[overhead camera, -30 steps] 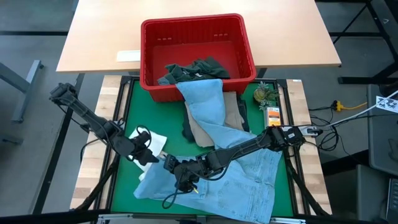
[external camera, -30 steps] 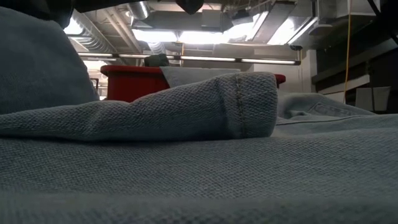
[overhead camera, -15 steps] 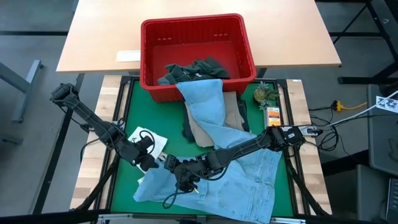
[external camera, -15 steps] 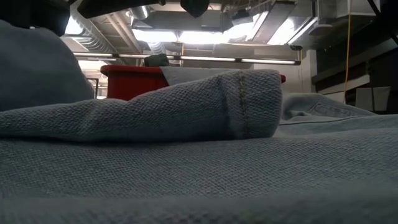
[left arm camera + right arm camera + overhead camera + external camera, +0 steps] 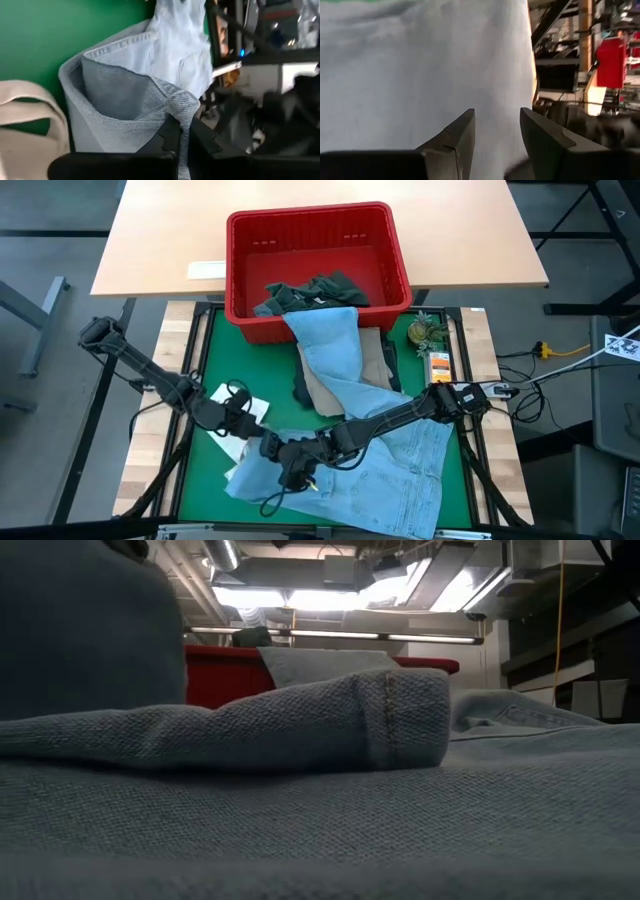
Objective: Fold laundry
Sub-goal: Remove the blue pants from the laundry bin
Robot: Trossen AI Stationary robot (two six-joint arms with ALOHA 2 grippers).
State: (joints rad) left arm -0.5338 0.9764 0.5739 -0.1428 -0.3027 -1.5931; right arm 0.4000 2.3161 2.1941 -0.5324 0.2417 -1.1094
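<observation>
Light blue jeans (image 5: 390,470) lie spread on the green mat's near half, one leg end toward the left. My left gripper (image 5: 255,442) is at that leg end (image 5: 150,60), shut on its edge. Just right of it, my right gripper (image 5: 290,463) stands open over the denim (image 5: 420,65); I cannot tell whether it touches. The jeans' other leg reaches over a beige piece to the red basket's rim. A dark green-grey piece (image 5: 320,290) lies in the basket. My left gripper pinches the hemmed rim of the jeans' leg opening (image 5: 180,105) between its two fingers (image 5: 170,135). It comes slanting down from the table's left. The rim stands raised at the fingers and the tube gapes open; the rest of the leg lies on the mat.
A white tote bag (image 5: 240,405) lies on the mat just left of the leg end, its handle (image 5: 30,125) beside my left gripper. A small plant (image 5: 428,332) and an orange packet (image 5: 440,365) sit at the mat's right edge. The basket stands at the mat's far edge.
My left gripper has gone toward the table's right and near edge, off the tote bag to the jeans' leg end, and has taken hold of it. That end has bunched and risen; in the low view the left fold stands higher. The rest of the jeans lies as before.
</observation>
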